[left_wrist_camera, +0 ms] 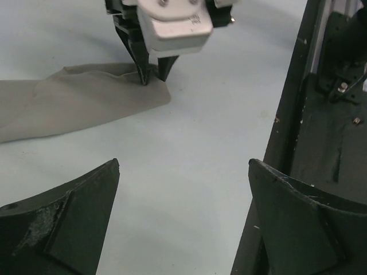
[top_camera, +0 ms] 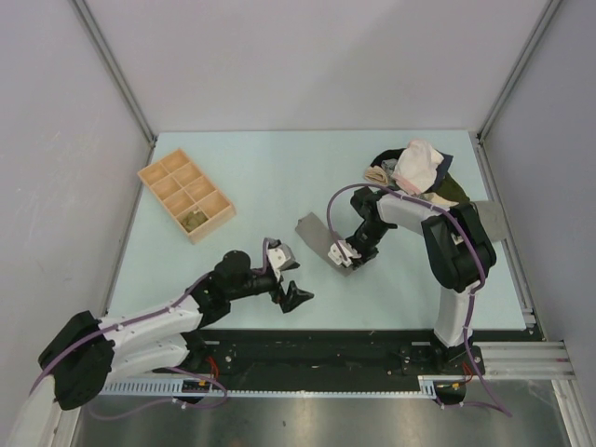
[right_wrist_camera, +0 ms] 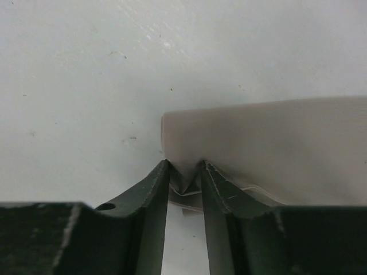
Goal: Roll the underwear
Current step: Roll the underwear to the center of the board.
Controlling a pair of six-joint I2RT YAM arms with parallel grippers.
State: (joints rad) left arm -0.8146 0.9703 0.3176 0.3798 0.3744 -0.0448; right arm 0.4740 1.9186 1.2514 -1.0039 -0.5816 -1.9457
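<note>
Underwear (top_camera: 319, 235): lay flat mid-table (top_camera: 261, 168), toward the near edge. Right gripper (top_camera: 343, 253): looked clamped on its corner. Left gripper (top_camera: 289, 275): gaped wide, holding nothing. Needed low lift, tight even curl.

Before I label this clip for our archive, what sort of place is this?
Likely a robot lab test cell: grey panel walls box in a pale table, arms bolted to a rail.

You have a tan divider tray (top_camera: 215, 227) far left, an olive bundle (top_camera: 193, 220) in its nearest compartment; a clothes pile (top_camera: 419, 168) sits far right.
</note>
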